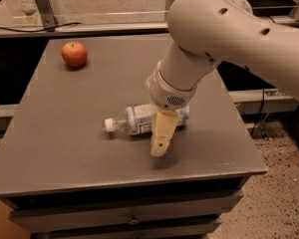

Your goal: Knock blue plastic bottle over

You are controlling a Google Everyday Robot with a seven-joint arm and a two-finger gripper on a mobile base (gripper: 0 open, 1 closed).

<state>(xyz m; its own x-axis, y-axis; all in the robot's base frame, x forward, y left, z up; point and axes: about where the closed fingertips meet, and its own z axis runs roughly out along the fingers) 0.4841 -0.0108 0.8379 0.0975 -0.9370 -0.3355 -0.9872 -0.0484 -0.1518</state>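
Note:
The blue plastic bottle (134, 120) lies on its side on the grey table (65, 133), its white cap pointing left. It is clear with a white-and-blue label. My gripper (161, 139) hangs from the big beige arm just in front of the bottle's middle, its tan fingers (163, 133) pointing down at the table. The bottle's right end shows to the right of the gripper.
A red apple (74, 54) sits at the table's far left corner. A metal rail and shelf run behind the table. The table's front edge is close below the gripper, and speckled floor lies to the right.

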